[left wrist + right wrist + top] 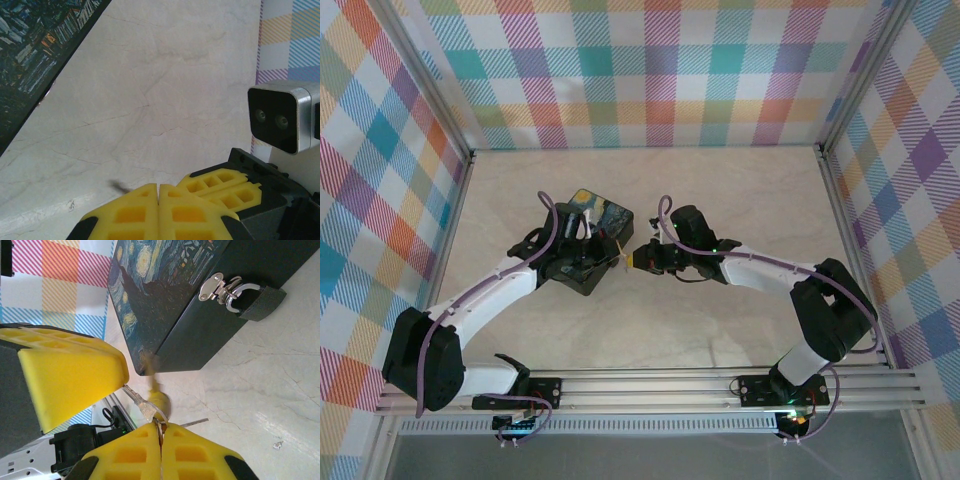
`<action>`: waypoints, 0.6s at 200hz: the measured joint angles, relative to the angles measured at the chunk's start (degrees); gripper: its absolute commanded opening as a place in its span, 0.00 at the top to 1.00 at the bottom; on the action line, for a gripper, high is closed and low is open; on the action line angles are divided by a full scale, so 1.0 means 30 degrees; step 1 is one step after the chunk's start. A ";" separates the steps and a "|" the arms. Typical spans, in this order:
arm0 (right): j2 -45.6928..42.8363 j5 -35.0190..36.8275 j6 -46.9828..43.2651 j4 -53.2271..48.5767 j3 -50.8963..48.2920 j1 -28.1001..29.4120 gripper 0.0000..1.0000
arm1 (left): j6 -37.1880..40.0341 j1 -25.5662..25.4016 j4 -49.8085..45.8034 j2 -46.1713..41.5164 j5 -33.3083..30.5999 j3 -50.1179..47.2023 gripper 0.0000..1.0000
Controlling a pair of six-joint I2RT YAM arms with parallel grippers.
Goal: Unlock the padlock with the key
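"How many of each?"

"One padlock (260,302), one key (141,404) and one box (200,335). The right fingers (140,440) are clamped on the key, with its blade poking past their tips."

"And the padlock?"

"Well beyond those tips, hooked through the box's hasp (212,287)."

"Left fingers (145,197)?"

"Pressed together, just beside the right pair. There's a thin dark sliver (119,186) at their tips, possibly a shadow."
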 measured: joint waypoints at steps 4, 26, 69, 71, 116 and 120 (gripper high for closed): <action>0.0000 -0.0007 -0.0007 -0.0022 0.0000 0.0000 0.92 | 0.0044 0.0000 0.0000 0.0000 0.0022 0.0000 1.00; 0.0000 0.0007 -0.0226 -0.0197 0.0029 0.0000 0.81 | 0.0211 0.0000 -0.0007 0.0000 0.0080 0.0000 1.00; -0.0306 0.0364 -0.1661 -0.1668 0.0270 -0.0284 0.57 | 0.0794 0.0044 -0.0262 0.0007 0.0066 0.0029 1.00; -0.0357 0.0364 -0.1778 -0.1749 0.0270 -0.0306 0.57 | 0.0831 0.0044 -0.0270 0.0007 0.0066 0.0044 1.00; -0.1836 0.0000 -0.3439 -0.1916 0.0233 -0.1086 0.53 | 0.1406 0.0131 -0.0299 0.0007 0.0408 0.0328 1.00; -0.1880 -0.0095 -0.3599 -0.1836 0.0226 -0.1144 0.53 | 0.1428 0.0131 -0.0313 0.0007 0.0474 0.0350 1.00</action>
